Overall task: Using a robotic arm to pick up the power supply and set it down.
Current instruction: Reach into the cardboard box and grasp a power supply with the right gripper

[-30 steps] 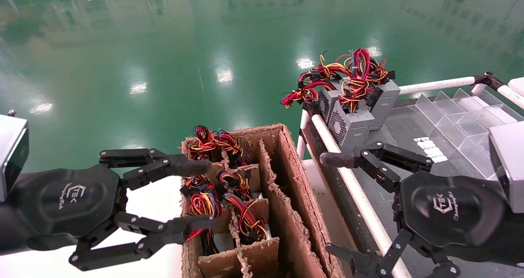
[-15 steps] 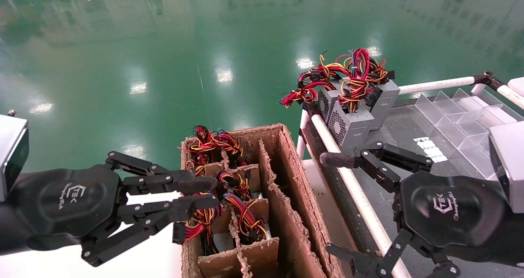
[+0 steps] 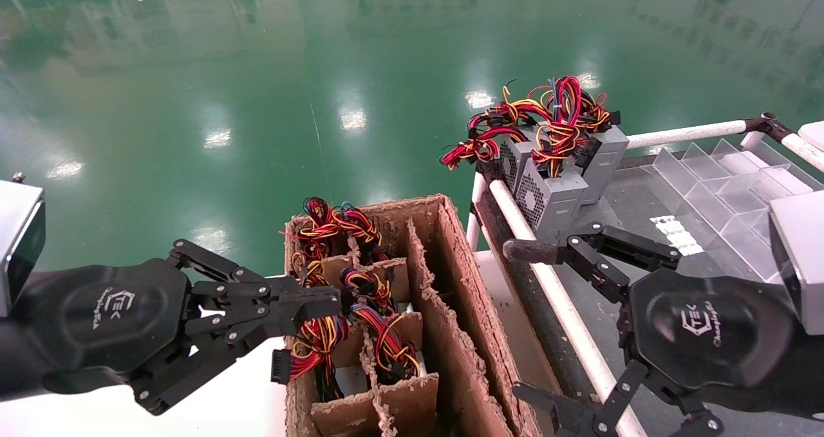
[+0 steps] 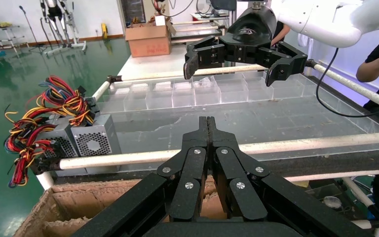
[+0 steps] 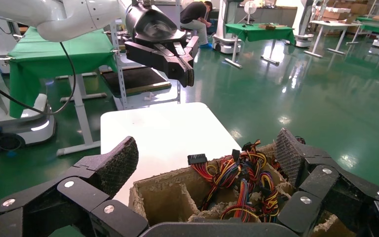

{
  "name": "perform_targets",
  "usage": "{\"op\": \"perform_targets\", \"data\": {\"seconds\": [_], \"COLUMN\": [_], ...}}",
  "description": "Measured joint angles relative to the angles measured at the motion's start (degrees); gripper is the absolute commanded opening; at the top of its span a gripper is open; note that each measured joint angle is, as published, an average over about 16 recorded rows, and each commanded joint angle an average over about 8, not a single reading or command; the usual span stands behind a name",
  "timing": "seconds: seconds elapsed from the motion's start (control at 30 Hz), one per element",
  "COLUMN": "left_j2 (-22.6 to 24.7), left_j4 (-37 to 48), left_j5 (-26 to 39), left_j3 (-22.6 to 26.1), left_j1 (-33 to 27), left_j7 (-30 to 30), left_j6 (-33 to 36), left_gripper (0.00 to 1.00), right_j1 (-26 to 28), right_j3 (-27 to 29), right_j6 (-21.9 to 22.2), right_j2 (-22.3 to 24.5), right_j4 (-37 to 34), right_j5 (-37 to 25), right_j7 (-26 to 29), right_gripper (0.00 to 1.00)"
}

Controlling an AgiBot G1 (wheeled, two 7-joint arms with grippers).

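Power supply (image 3: 318,334) boxed; left gripper (image 3: 322,302) above, fingers pinched

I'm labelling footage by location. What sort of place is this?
Probably a factory or robotics test hall: a glossy green floor, a cardboard box of wired power supplies, and a pipe-framed workbench. The left gripper is shut above the box; the right gripper is open.
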Motion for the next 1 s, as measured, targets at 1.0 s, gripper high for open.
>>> {"op": "perform_targets", "data": {"seconds": [1.0], "left_j2": [0.0], "left_j4": [0.03], "left_j5": [0.0], "left_j3": [0.01], "left_j1": [-0.01], "left_j7": [0.01], "left_j6": [0.0], "left_gripper": [1.0], "right_j1": [2.74], "right_j3": [-6.47], "right_j6": [10.28], "right_j2": [-7.09], "right_j4": [0.61], "right_j5": [-15.59], "right_j7": [0.67], "right_gripper": [1.0]}}
